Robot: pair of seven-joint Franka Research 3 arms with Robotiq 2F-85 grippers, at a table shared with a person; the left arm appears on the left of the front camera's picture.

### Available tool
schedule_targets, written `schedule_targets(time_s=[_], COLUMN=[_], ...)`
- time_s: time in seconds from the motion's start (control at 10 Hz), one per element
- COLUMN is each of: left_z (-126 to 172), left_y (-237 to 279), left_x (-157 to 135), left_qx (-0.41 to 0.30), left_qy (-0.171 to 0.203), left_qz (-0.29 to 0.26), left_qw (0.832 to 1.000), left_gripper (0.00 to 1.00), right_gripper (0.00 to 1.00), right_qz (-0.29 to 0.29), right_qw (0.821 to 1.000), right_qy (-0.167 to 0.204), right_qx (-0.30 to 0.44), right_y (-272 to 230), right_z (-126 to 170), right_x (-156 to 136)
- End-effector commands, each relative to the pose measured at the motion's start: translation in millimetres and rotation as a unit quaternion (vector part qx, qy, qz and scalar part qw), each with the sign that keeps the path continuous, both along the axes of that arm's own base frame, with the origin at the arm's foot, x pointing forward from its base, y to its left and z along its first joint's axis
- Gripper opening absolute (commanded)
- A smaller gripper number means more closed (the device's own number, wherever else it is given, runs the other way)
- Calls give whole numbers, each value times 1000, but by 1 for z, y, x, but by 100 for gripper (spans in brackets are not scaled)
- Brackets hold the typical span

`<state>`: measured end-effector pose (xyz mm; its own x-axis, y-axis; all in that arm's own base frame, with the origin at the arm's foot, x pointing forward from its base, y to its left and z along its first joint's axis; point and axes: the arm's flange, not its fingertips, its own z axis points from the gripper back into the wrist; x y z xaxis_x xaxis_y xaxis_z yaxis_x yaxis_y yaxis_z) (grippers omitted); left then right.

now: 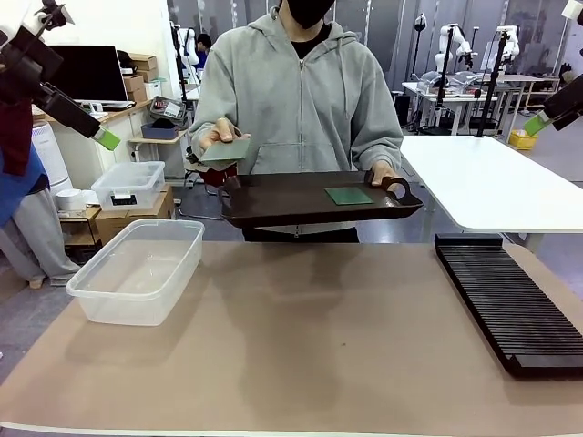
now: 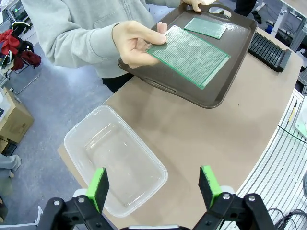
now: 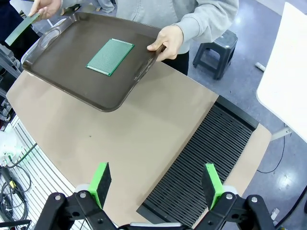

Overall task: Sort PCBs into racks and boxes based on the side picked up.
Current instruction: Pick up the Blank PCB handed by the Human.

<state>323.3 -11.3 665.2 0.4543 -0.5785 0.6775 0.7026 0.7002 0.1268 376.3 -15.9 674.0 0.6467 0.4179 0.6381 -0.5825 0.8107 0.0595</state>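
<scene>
Green pads mark the left gripper [image 2: 153,184], which hangs high at 10 o'clock in the front view, its arm slanting down toward the table [image 1: 301,346]. Its fingers stand as wide apart as they go, with nothing between them and nothing touched. In the left wrist view they look down on the box [image 2: 115,158], which sits empty on the table at 9 o'clock in the front view.

At 2 o'clock in the front view the right gripper [image 3: 156,181] is also raised, with its jaws spread wide and empty. The right wrist view shows it above the near end of the rack [image 3: 206,158], which lies along the table at 3 to 4 o'clock with its slots running crosswise.

At 12 o'clock the person holds a dark brown tray [image 1: 291,205] above the far edge of the table. One hand [image 2: 136,43] pinches the held PCB [image 2: 189,55] by a short end, thumb on top, and keeps it roughly level above the tray's 9 o'clock end. In the left wrist view the board's long axis runs from 10 to 4 o'clock, pointing away from the hand across the tray. The other hand [image 3: 168,42] grips the tray's handle at the 3 o'clock end.

A second PCB [image 3: 110,56] lies flat on the tray, nearer that handle. In the right wrist view its long axis runs from 7 to 1 o'clock
</scene>
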Motion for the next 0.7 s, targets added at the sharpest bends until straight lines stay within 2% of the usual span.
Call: schedule_targets(time_s=[0.0,0.6], left_z=[0,0], left_y=[0,0], left_x=[0,0], left_qx=[0,0], left_qy=[0,0], left_qz=[0,0], left_qw=[1000,1000], left_gripper=[100,100], right_gripper=[100,100], right_qz=[0,0], right_qw=[1000,1000], right_qy=[0,0], right_qx=[0,0], right_y=[0,0], right_z=[0,0], right_x=[0,0])
